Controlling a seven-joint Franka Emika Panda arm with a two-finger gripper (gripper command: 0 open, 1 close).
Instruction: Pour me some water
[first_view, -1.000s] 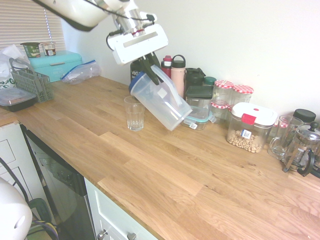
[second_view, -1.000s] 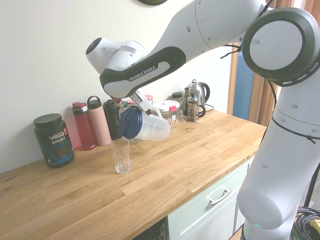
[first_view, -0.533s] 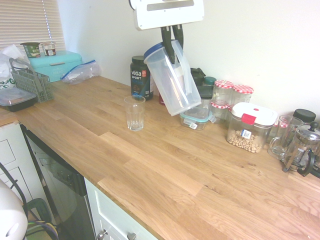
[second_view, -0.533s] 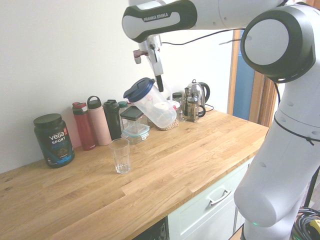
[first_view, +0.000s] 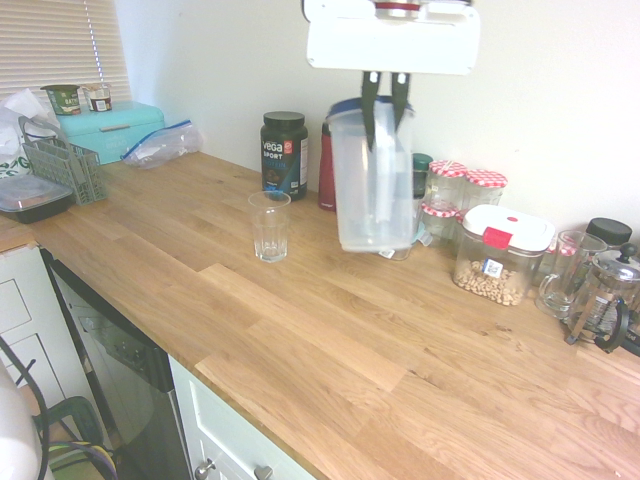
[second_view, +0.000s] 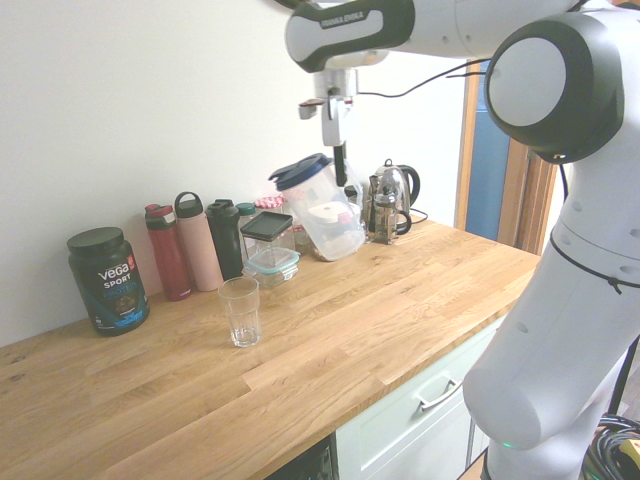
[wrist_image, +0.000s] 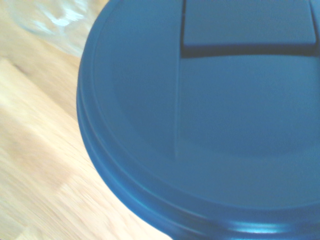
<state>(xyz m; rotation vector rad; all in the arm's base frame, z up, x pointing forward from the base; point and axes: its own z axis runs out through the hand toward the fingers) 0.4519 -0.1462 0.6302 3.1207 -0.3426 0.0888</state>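
While the wooden countertop (first_view: 300, 330) spreads across the whole lower part of the first exterior view, the clear plastic pitcher (first_view: 373, 185) is held in the air above it, at about one o'clock from the counter's middle, close to upright in that view and somewhat tilted in the second exterior view. It is gripped by the gripper (first_view: 384, 100), whose dark fingers are clamped on the pitcher's handle below the blue lid (wrist_image: 210, 115), and that lid fills most of the wrist view. The drinking glass (first_view: 269, 226) is seen standing upright on the counter at about nine o'clock from the pitcher, apart from it and not beneath its spout. Whether any water is in the glass cannot be told. The step in hand is judged to be the carrying of the pitcher away from the glass, so a clear spot on the counter would be needed next for setting it down level before the fingers are released
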